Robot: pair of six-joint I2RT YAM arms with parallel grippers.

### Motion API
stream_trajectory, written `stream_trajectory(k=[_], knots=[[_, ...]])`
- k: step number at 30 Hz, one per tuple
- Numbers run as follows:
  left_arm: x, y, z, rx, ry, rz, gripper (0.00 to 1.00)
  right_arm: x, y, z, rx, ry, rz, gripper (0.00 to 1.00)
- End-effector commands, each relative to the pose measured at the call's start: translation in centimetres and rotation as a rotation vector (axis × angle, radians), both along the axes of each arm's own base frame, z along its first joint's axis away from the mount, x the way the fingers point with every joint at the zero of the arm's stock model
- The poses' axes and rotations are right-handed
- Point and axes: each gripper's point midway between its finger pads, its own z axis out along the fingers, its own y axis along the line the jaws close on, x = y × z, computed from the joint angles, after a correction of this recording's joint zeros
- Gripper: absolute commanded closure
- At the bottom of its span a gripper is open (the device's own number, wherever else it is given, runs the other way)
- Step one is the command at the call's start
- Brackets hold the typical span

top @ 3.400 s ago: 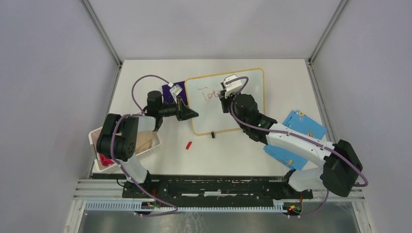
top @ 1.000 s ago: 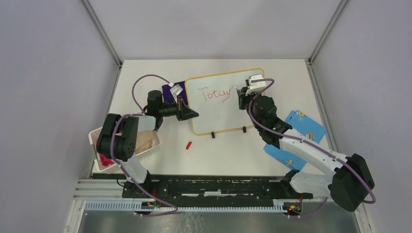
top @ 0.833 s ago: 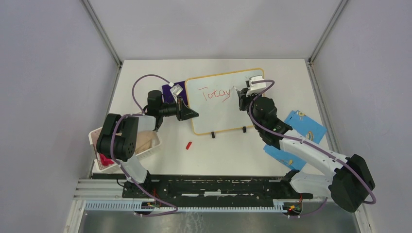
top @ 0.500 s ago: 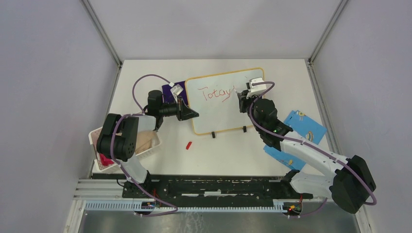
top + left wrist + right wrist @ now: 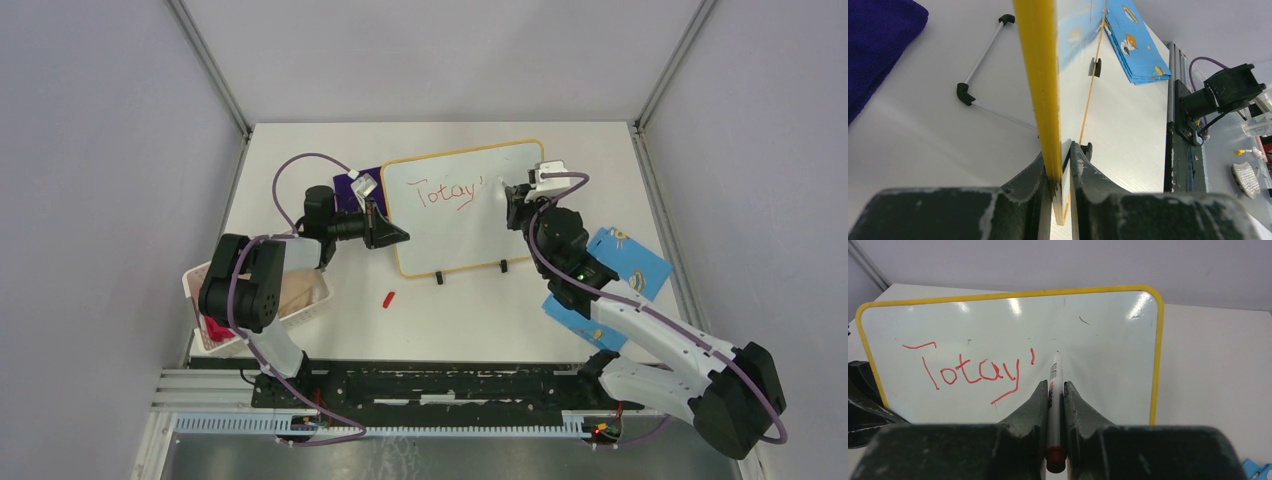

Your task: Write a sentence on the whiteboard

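Arms: my left arm reaches forward and bends to the right, so that the left gripper (image 5: pixel 397 234) meets the left edge of the whiteboard (image 5: pixel 450 235); my right arm stretches diagonally from the near right corner to the board's right half, with the right gripper (image 5: pixel 512 199) aimed at the writing face.

Left gripper (image 5: pixel 1060 150): jaws nearly closed, clamping the thin yellow frame (image 5: pixel 1040 75) edge-on between two black fingers; the fingers also reach over the white panel.

Right gripper (image 5: pixel 1055 387): jaws narrowly closed around a marker (image 5: pixel 1053 374); slim white barrel, red rear end, tip forward; whether the tip touches the face I cannot tell.

Whiteboard (image 5: pixel 1108 335): glossy white rectangle, rounded corners, yellow rim, two small black feet (image 5: pixel 438 278) at its near edge; it stands on the matt white table (image 5: pixel 470 320) between my two grippers.

Sentence (image 5: pixel 970 371): red handwritten strokes reading "Totay'" on the board's upper left; the marker tip sits just right of the apostrophe.

Surroundings: dark purple cloth (image 5: pixel 348 186) behind the left gripper; blue card (image 5: pixel 628 255) right of the board; red cap (image 5: pixel 389 297) on the table near the feet; white tray (image 5: pixel 300 292) at the near left.
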Motion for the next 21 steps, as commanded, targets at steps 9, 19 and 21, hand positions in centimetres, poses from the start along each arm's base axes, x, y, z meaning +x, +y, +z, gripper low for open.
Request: stream_trajectory(k=[9,19,21], knots=[[1.3,0.4,-1.7,0.091,-0.059,0.062,0.98,1.6,-0.3,1.7,0.017,-0.027,-0.041,1.00],[1.2,0.3,-1.9,0.092,-0.058,0.059,0.98,2.3,0.0,1.3,0.010,-0.016,-0.034,1.00],[1.2,0.3,-1.9,0.093,-0.057,0.059,0.98,2.4,0.2,1.2,0.008,-0.013,-0.028,1.00]])
